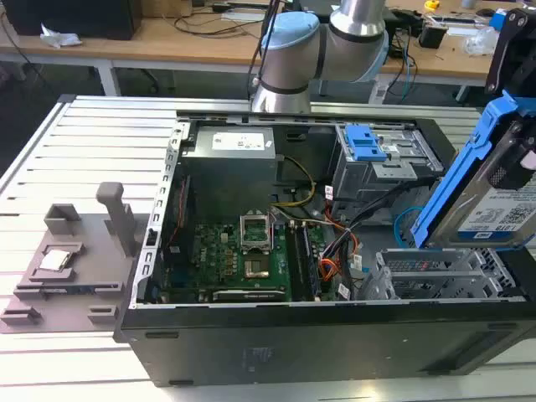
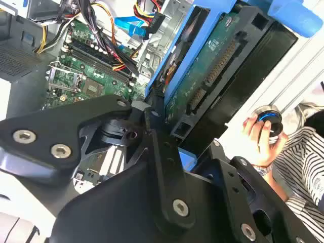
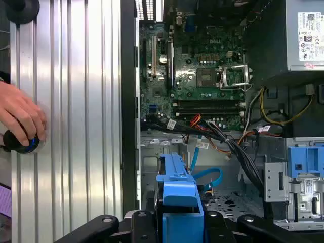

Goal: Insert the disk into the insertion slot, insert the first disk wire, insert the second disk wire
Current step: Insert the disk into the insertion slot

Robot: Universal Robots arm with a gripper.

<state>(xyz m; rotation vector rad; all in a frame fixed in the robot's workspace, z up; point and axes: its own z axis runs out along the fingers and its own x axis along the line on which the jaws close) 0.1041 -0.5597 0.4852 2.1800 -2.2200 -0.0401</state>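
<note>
Between the fingers (image 2: pixel 157 152), gripped the disk (image 1: pixel 494 209) hard by its blue frame: clenched, not released. Carried it tilted, long axis running steeply down and away from the gripper (image 3: pixel 179 223), far end lowest. Hung it just above the slot (image 1: pixel 431 272), that silver perforated cage straight below the fingertips inside the open computer case (image 1: pixel 251 352). Could not tell whether the low end touched the cage's top edge or cleared it. Had not entered any bay. Judged the tilt the thing that mattered: long axis steep, bay openings lying level, so nose and mouth out of line. Found the light-blue wire (image 3: pixel 208 174) curled in a loop beneath the fingers, just past the low end of the disk. Noted a person's hand (image 3: pixel 20 119) well off to one side of the fingers, resting on a dark knob (image 3: pixel 23 143) on the ribbed table (image 3: pixel 76 101), apart from the case.
</note>
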